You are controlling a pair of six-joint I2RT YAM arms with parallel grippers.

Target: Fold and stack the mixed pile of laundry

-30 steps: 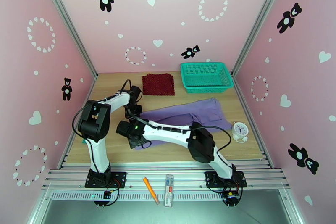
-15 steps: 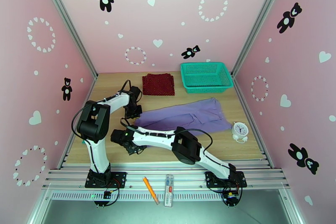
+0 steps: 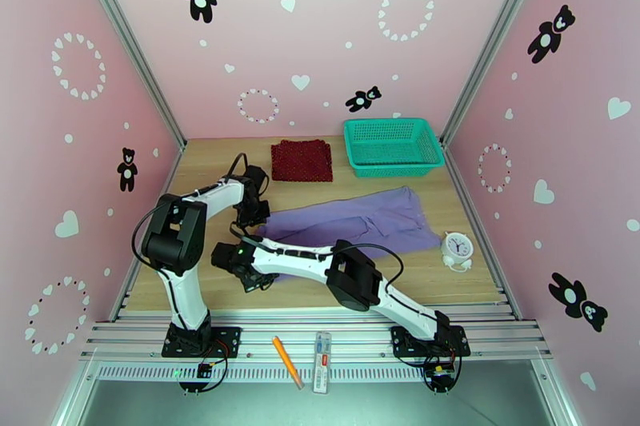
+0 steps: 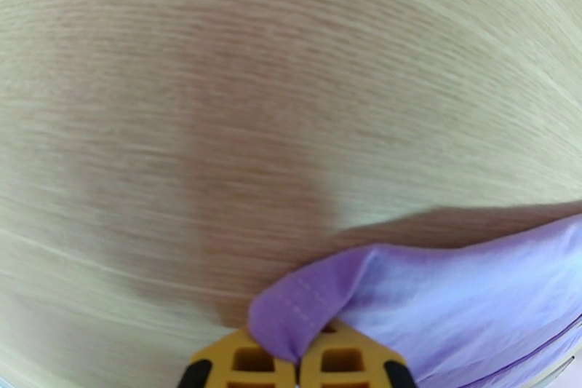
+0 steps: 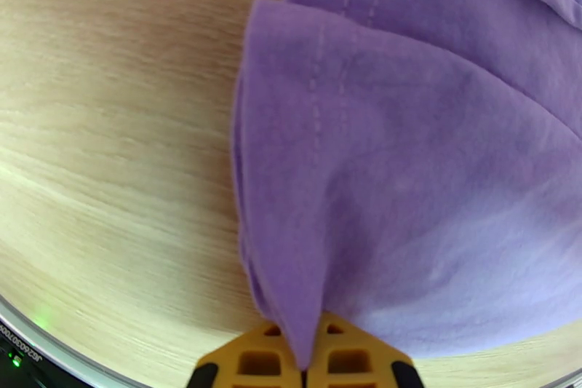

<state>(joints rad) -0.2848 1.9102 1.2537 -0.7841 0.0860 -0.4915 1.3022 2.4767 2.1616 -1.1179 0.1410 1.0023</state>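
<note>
Top external view first: finds the lavender-purple T-shirt spread across the middle of the table. Finds the dark red cloth already folded square near the far edge, beside the teal basket. Shows the left end effector clamped tight on the shirt's far-left corner, hem pinched between its yellow pads. Marks the change at the right end effector: jaws spread apart a second ago, now closed hard on the near-left corner, purple fabric gathered into the tips. Means both left-side corners are secured. Looks ready for lifting that edge and carrying it over toward the right for a fold. Leaves stacking onto the red cloth not yet done.
</note>
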